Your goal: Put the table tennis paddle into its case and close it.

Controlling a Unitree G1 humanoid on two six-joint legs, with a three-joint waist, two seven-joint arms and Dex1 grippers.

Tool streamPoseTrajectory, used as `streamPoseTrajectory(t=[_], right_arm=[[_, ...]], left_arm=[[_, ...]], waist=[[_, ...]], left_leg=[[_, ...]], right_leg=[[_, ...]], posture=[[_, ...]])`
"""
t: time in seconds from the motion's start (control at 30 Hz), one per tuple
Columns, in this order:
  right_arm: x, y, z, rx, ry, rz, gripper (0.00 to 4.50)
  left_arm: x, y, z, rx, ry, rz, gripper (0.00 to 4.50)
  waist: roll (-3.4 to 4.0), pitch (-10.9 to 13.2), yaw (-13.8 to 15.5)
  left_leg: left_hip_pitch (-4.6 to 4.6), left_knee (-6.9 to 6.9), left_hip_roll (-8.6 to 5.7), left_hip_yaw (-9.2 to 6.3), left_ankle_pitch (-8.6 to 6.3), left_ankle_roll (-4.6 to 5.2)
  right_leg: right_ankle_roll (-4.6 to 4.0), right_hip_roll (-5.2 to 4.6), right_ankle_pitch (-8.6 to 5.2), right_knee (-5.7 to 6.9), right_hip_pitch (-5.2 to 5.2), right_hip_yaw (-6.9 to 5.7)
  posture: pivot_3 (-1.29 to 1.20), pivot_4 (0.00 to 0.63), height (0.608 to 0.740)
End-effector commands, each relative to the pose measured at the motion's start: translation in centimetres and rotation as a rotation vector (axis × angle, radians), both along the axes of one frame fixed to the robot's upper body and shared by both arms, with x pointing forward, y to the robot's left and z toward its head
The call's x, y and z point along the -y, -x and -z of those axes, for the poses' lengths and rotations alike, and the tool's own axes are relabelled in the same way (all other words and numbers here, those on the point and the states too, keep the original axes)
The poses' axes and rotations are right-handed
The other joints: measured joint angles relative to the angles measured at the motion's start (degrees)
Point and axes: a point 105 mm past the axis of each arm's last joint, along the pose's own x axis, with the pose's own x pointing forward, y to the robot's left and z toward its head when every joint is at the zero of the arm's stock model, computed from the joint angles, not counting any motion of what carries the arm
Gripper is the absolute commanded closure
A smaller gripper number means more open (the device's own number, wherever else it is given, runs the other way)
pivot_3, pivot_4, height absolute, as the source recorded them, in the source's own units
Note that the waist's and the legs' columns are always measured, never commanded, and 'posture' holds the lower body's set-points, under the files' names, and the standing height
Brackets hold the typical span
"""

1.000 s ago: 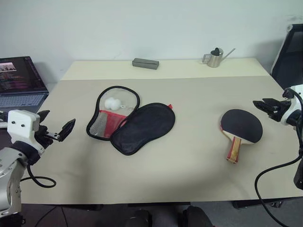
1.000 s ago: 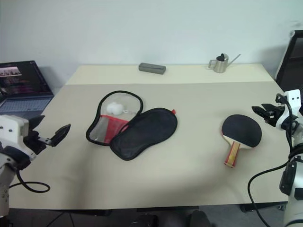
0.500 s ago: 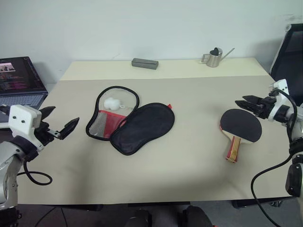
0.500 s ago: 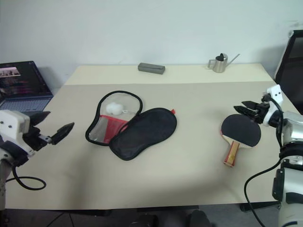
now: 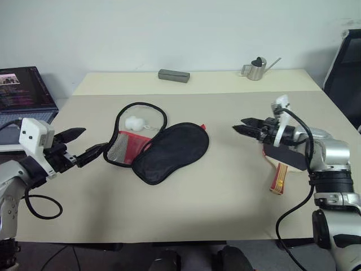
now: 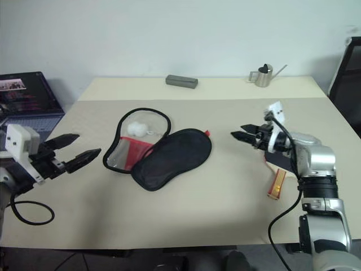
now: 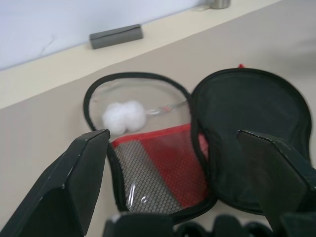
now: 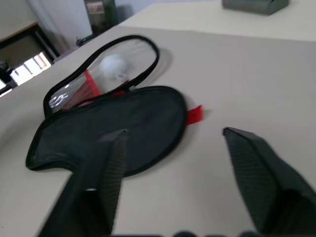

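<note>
Item count on my table (image 5: pixel 225 192):

- Paddle (image 5: pixel 287 157): one, partly behind my right arm.
- Case (image 5: pixel 169 149): one, lying open in two joined halves.
- White balls (image 5: pixel 134 122): two, touching, seen in my left wrist view inside the clear half of the case.
- Grey block (image 5: pixel 174 75): one, at the far edge.
- Metal can (image 5: pixel 256 69) with spout: one, at the far edge.
- Laptop (image 5: pixel 25 93): one, off the table on my left.
- Chair (image 5: pixel 344 70): one, on my right.
- Grippers: two, the left gripper (image 5: pixel 84 148) and the right gripper (image 5: pixel 243 127); two fingers each.
</note>
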Motion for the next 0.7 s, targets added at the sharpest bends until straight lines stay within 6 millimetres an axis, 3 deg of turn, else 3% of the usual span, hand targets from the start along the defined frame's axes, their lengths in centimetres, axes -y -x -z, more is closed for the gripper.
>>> streamPoseTrajectory(t=[0.03, 0.37, 0.53, 0.7], right_arm=[[-2.0, -0.9, -0.1, 0.003, 0.03, 0.032, 0.05], [-8.0, -1.8, 1.9, -0.127, 0.037, 0.056, 0.05], [-9.2, -2.8, 3.2, -0.129, 0.066, 0.101, 0.05], [-9.0, -4.0, 4.4, -0.104, 0.101, 0.156, 0.05]], left_arm=[[0.6, 0.1, -0.6, -0.009, -0.028, 0.068, 0.0], [0.6, -0.2, -1.0, -0.029, -0.052, 0.119, 0.0], [0.9, -0.3, -1.0, -0.024, -0.057, 0.136, 0.0], [1.3, -0.5, -1.5, 0.001, -0.056, 0.155, 0.0]], waist=[[-0.02, 0.0, 0.0], [-0.03, 0.0, -0.3], [-0.04, 0.0, -0.5], [-0.04, 0.0, -0.7]], left_leg=[[0.0, 0.0, 0.01, -0.01, 0.0, 0.0], [-0.08, -0.02, 0.01, -0.01, 0.05, -0.13], [-0.1, -0.02, 0.0, 0.0, 0.04, -0.15], [-0.11, -0.02, 0.0, 0.01, 0.04, -0.16]], right_leg=[[0.0, 0.01, 0.0, 0.0, 0.0, 0.0], [-0.04, 0.05, 0.02, 0.08, -0.23, 0.07], [-0.04, 0.05, 0.03, 0.09, -0.28, 0.09], [-0.05, 0.06, 0.04, 0.11, -0.31, 0.1]], posture=[[0.0, 0.15, 0.74], [0.0, 0.15, 0.74], [0.0, 0.15, 0.74], [0.0, 0.15, 0.74]])
